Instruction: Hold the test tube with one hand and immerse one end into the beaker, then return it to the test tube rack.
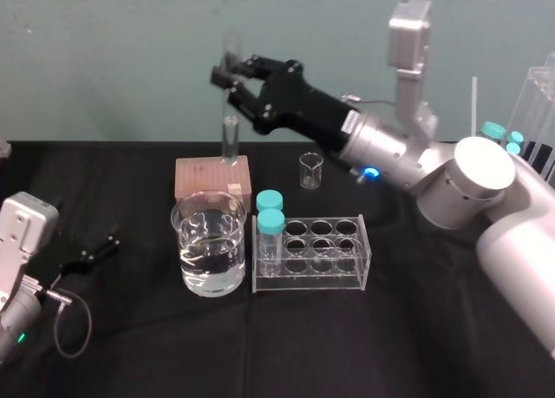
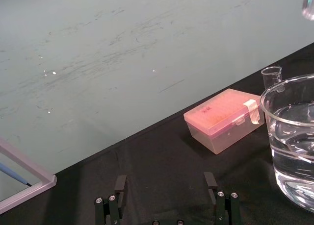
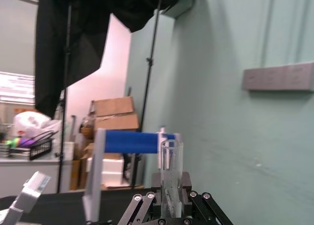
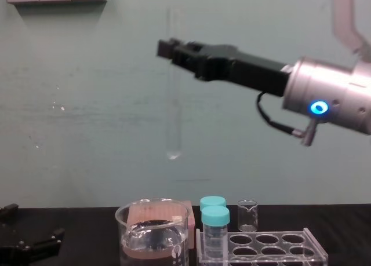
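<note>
Right tool (image 4: 171, 50) clamps one test tube (image 4: 173, 109) (upright) above one beaker (image 1: 208, 242); left tool (image 2: 165, 188) gapes, empty.

Open air between test tube (image 4: 173, 104) and beaker (image 4: 128, 221); capped vials (image 4: 215, 222) stand beside.

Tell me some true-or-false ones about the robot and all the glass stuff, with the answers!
1. The right gripper holds the test tube upright in the air. True.
2. The tube's bottom end is dipped in the beaker. False: it hangs well above the beaker, out of the liquid.
3. The beaker is empty. False: it holds clear liquid.
4. Two teal-capped vials stand at the left end of the test tube rack. True.
5. The left gripper grips the beaker. False: it sits open and low at the left, apart from the beaker.
</note>
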Available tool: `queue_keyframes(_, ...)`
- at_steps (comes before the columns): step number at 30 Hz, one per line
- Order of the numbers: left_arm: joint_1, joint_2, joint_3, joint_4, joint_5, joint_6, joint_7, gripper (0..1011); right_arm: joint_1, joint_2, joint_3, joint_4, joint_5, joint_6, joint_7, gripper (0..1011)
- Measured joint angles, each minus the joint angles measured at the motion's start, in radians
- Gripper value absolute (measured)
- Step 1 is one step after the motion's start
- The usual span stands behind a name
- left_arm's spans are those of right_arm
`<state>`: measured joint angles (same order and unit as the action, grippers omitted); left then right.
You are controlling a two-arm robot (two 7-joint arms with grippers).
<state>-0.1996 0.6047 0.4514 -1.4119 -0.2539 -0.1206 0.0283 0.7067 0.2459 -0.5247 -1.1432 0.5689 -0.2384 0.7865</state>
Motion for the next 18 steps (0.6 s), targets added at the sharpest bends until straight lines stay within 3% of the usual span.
queue_keyframes(9, 0.000, 0.000, 0.000, 0.000, 0.000, 0.000, 0.000, 1000, -0.082, 0.100, 0.076, -0.154, -0.010, 0.012, -0.112, 226)
queue_keyframes(18, 0.000, 0.000, 0.000, 0.000, 0.000, 0.000, 0.000, 1000, -0.226, 0.207, 0.166, -0.301, -0.037, 0.067, -0.237, 226)
